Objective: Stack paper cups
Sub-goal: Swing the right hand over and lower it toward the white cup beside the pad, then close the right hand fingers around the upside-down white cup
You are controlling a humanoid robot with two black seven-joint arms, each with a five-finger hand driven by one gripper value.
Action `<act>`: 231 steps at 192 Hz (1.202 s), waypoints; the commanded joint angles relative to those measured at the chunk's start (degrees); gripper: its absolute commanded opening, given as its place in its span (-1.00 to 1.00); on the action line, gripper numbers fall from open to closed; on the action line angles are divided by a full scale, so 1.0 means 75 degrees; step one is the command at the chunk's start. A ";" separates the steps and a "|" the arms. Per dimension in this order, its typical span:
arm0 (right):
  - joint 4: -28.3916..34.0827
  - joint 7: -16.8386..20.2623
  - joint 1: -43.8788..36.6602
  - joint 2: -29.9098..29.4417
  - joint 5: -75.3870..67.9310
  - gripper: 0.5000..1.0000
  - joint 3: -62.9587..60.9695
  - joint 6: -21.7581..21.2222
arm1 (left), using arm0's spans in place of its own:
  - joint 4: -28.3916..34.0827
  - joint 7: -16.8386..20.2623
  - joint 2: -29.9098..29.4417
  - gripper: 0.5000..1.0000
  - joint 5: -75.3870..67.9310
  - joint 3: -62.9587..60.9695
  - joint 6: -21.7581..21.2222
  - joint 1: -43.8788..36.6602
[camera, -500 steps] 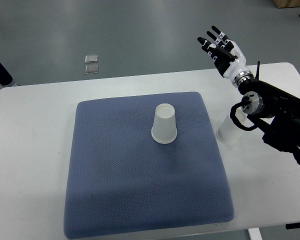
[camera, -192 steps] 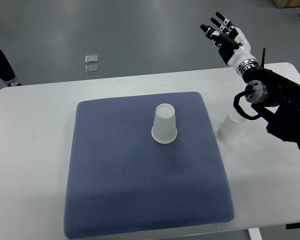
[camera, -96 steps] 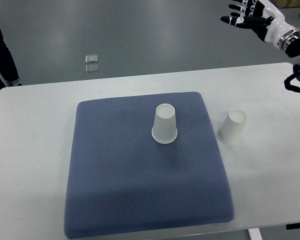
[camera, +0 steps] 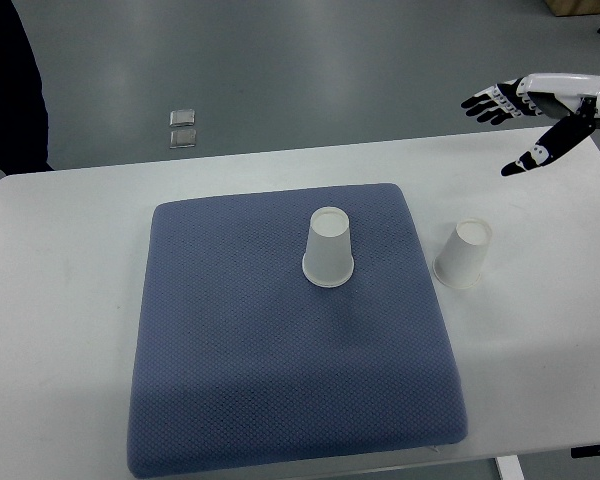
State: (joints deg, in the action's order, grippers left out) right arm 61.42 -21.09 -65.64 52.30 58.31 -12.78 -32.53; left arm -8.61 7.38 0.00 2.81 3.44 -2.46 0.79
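Observation:
Two white paper cups stand upside down. One cup [camera: 329, 248] is on the blue pad [camera: 280, 360], near its upper middle. The other cup [camera: 464, 255] stands on the white table [camera: 70, 260] just right of the pad. My right hand [camera: 525, 110] hovers at the top right, above the table's far edge, with its fingers spread and nothing in them. It is well above and to the right of the second cup. My left arm is out of view.
A person's dark clothing [camera: 15, 90] shows at the top left corner, beyond the table. Two small square tiles [camera: 183, 127] lie on the grey floor behind the table.
My right arm has pulled back from over the second cup toward the right edge, uncovering that cup. The hand has turned with the fingers pointing left. The person at top left has come closer.

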 commanded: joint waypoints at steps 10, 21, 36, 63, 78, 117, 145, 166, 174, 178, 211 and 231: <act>0.0413 -0.0001 0.0010 0.0058 0.1869 0.64 -0.0007 0.0107 | 0.0000 0.0000 0.0000 1.00 0.0000 -0.0002 0.0000 0.0000; 0.0425 -0.0001 0.0010 0.0023 0.2350 0.64 -0.0007 0.0306 | 0.0000 0.0000 0.0000 1.00 0.0000 -0.0002 0.0000 0.0000; 0.0413 0.0011 0.0081 -0.0188 0.2901 0.64 0.0017 0.0635 | 0.0000 0.0000 0.0000 1.00 0.0000 -0.0002 0.0000 0.0000; 0.0401 0.0011 0.0116 -0.0539 0.4072 0.64 0.0415 0.1056 | 0.0000 0.0000 0.0000 1.00 0.0000 -0.0002 0.0000 0.0000; 0.0401 0.0011 0.0116 -0.0668 0.4330 0.64 0.0696 0.1349 | 0.0000 0.0000 0.0000 1.00 0.0000 -0.0002 0.0000 0.0000; 0.0389 0.0011 0.0104 -0.0856 0.4518 0.64 0.1247 0.1783 | 0.0000 0.0000 0.0000 1.00 0.0000 -0.0002 0.0000 0.0000; 0.0378 0.0034 0.0139 -0.0973 0.4541 0.64 0.1259 0.1923 | 0.0000 0.0000 0.0000 1.00 0.0000 -0.0002 0.0000 0.0000; 0.0343 0.0046 0.0280 -0.0985 0.4564 0.64 0.1271 0.2052 | 0.0000 0.0000 0.0000 1.00 0.0000 -0.0002 0.0000 0.0000; 0.0331 0.0046 0.0303 -0.1008 0.4600 0.64 0.1271 0.2099 | 0.0000 0.0000 0.0000 1.00 0.0000 -0.0002 0.0000 0.0000; 0.0296 0.0046 0.0315 -0.1043 0.4623 0.64 0.1271 0.2123 | 0.0000 0.0000 0.0000 1.00 0.0000 -0.0002 0.0000 0.0000; 0.0202 0.0046 0.0467 -0.1360 0.4729 0.63 0.1282 0.2299 | 0.0000 0.0000 0.0000 1.00 0.0000 -0.0002 0.0000 0.0000; 0.0108 0.0046 0.0573 -0.1383 0.4752 0.63 0.1271 0.2381 | 0.0000 0.0000 0.0000 1.00 0.0000 -0.0002 0.0000 0.0000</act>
State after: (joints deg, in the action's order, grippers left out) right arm 62.91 -20.75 -62.09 42.21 93.78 -3.22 -15.30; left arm -8.61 7.38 0.00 2.81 3.44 -2.46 0.79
